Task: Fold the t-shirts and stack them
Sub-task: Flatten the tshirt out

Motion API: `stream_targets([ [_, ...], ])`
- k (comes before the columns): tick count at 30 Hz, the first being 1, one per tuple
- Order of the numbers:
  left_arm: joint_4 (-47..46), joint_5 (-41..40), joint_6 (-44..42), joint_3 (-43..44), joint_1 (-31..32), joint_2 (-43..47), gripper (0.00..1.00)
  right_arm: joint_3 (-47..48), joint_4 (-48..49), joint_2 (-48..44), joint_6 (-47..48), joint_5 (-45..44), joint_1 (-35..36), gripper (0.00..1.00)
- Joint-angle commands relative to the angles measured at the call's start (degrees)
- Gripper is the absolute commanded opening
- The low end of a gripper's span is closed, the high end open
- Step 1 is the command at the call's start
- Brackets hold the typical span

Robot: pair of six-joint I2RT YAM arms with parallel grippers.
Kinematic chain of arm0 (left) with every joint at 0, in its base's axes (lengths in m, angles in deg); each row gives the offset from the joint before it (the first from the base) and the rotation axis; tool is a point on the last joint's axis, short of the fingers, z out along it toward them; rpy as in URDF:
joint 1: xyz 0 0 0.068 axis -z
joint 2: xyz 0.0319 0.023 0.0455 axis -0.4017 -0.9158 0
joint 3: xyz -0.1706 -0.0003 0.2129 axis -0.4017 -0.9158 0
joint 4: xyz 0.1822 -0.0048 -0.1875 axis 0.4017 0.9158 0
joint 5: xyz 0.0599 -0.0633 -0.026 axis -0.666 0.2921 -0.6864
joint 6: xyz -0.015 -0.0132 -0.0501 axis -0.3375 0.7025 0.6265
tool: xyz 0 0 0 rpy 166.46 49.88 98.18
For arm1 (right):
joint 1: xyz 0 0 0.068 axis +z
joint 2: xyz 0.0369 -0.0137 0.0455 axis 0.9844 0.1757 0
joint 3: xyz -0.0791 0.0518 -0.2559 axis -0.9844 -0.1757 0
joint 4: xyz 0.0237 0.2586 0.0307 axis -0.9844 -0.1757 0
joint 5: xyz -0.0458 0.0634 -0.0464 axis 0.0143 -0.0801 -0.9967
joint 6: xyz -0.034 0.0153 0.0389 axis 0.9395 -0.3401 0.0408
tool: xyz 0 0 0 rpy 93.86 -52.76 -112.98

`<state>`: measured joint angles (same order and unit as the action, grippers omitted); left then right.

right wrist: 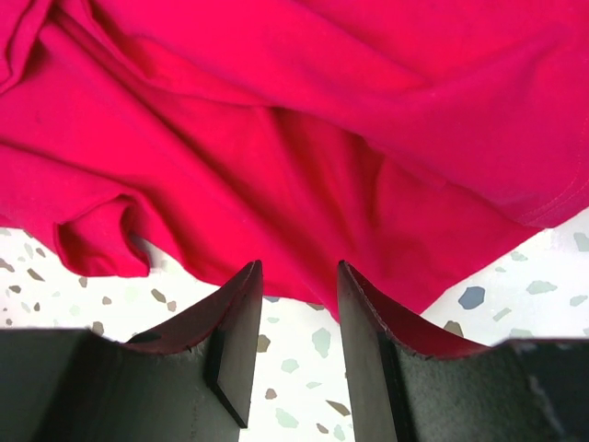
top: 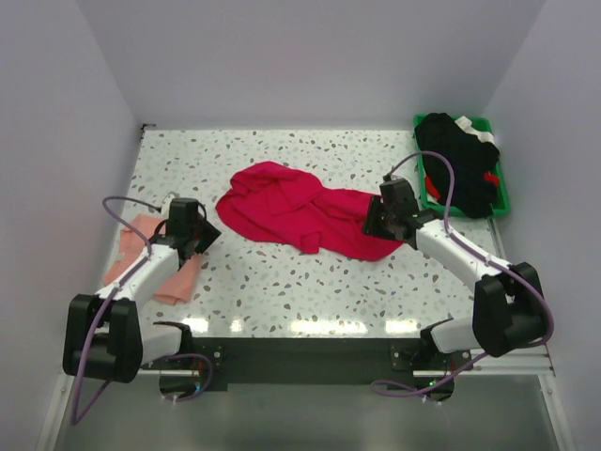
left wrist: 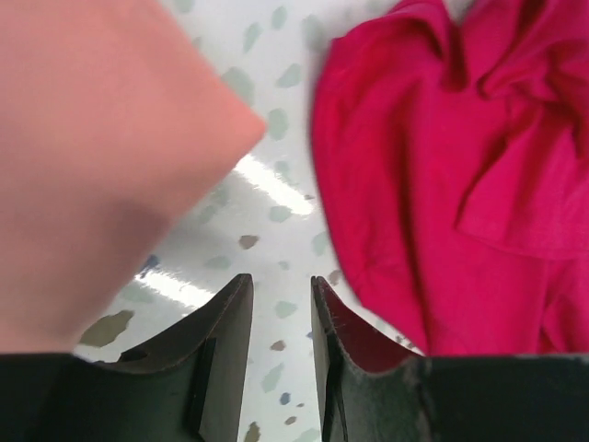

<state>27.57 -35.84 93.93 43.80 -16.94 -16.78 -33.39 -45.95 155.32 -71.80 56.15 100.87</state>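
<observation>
The speckled table [top: 282, 291] carries all items.

1. The red t-shirt [top: 282, 211] lies crumpled at the centre of the table. It extends from the centre-left to the right, and one end reaches the right arm's pincer.
2. The green bin [top: 504, 188] sits at the far right corner. It holds dark clothing [top: 460, 155].
3. The pink t-shirt [top: 131, 235] lies flat near the left edge, well apart from the red one. The left arm partly covers it.
4. The right gripper [top: 376, 225] is at the right end of the red t-shirt. Its wrist view shows the two fingers parted with bare table in the gap. The cloth edge lies just beyond the tips, and nothing is held.
5. The left gripper [top: 205, 235] is at the right edge of the pink t-shirt and points toward the red one. Its fingers stand slightly apart over bare table and grip nothing.
</observation>
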Motion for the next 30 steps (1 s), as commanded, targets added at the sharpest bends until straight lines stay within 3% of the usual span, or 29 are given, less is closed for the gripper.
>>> stream_targets([
  [1,1.78,-5.31,1.95,-2.28,-0.5,2.76,0.37,2.91,1.9,-0.36,0.88,1.11,0.36,0.42],
  [8,9.25,-9.97,2.39,-2.81,-3.57,-0.14,0.42,2.3,1.9,-0.53,1.58,1.64,0.36,0.42],
  [18,12.95,-15.5,-0.6,-3.51,-9.81,0.73,0.47,1.24,3.13,-0.1,1.67,2.08,0.45,0.43],
  [23,10.42,-14.02,-1.92,-2.82,-10.87,0.74,0.47,1.24,3.75,0.69,1.58,2.34,0.36,0.43],
  [30,7.77,-10.95,-2.71,3.07,-11.4,-7.16,0.48,1.24,3.84,1.31,2.02,2.17,0.36,0.43],
])
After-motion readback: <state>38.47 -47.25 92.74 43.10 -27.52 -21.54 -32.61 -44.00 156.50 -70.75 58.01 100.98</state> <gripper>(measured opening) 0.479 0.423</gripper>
